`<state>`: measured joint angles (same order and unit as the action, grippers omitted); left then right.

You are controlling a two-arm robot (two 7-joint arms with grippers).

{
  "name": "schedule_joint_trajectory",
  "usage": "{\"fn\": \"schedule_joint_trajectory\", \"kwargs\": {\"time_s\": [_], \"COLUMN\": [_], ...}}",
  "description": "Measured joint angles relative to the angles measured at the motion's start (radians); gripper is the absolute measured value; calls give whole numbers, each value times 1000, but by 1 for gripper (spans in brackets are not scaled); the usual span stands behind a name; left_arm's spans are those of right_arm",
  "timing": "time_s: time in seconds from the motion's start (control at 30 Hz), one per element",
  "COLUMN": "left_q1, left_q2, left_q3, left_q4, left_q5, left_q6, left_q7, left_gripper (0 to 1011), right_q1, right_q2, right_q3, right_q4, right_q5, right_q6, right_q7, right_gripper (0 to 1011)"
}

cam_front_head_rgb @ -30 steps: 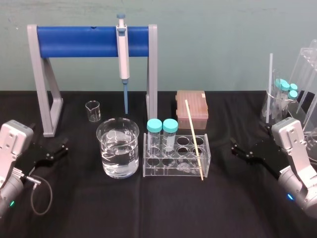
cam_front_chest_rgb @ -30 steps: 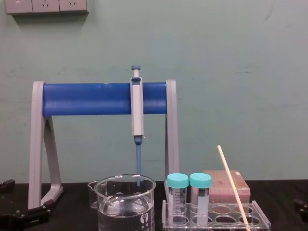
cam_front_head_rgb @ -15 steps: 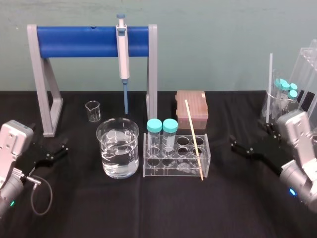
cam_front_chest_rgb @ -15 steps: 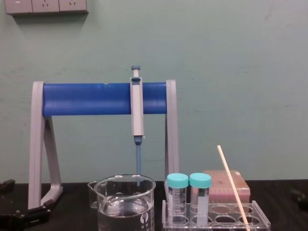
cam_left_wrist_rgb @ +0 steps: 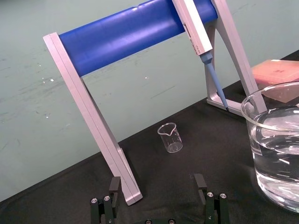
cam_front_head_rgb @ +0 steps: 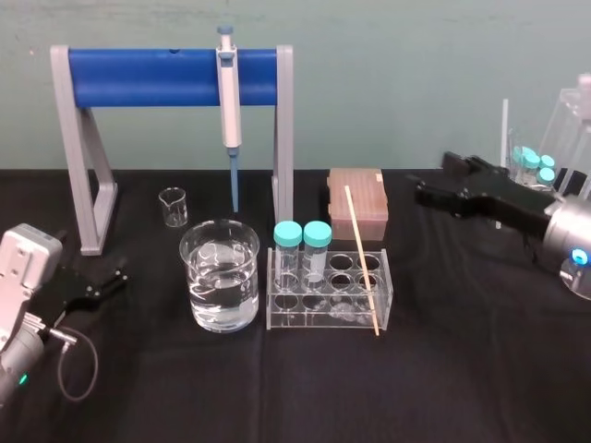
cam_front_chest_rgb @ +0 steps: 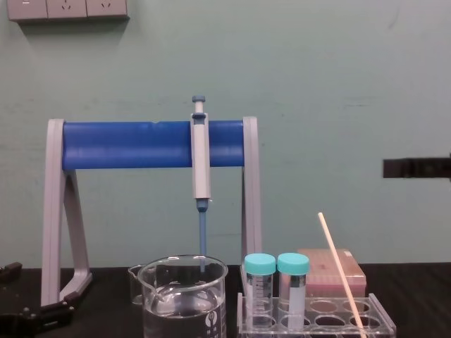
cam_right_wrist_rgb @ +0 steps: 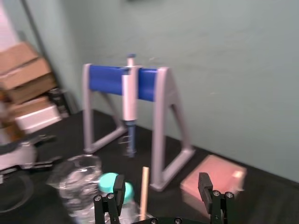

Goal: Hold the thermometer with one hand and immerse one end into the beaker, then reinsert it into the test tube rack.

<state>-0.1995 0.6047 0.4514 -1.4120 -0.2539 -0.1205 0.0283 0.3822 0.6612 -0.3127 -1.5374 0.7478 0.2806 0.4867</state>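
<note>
Right end effector (cam_front_head_rgb: 432, 180) hovers far right, jaws spread wide, empty. Probably lining up on thin cream-beige rod thermometer (cam_front_head_rgb: 362, 261), which leans in clear acrylic test tube rack (cam_front_head_rgb: 330, 318). Left end effector (cam_front_head_rgb: 113, 277) parked near-left, likewise spread.

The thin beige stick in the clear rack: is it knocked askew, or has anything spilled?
The thermometer leans at a slant in the test tube rack, not upright. No spill shows around the beaker; nothing looks broken.
</note>
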Motion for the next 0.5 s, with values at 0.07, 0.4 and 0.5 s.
{"fn": "schedule_joint_trajectory", "kwargs": {"time_s": [0.07,0.4,0.5], "left_q1": [0,0,0], "left_q2": [0,0,0], "left_q3": [0,0,0], "left_q4": [0,0,0], "left_q5": [0,0,0], "left_q6": [0,0,0], "left_q7": [0,0,0], "left_gripper": [1004,1004,1004], "right_q1": [64,323,362], "right_q2": [3,-47,-70], "right_q3": [-33,-218,-253], "right_q4": [40,296,354], "right_q5": [25,14,2], "right_q6": [61,212,224], "right_q7": [61,276,292], "right_gripper": [1003,1003,1003]}}
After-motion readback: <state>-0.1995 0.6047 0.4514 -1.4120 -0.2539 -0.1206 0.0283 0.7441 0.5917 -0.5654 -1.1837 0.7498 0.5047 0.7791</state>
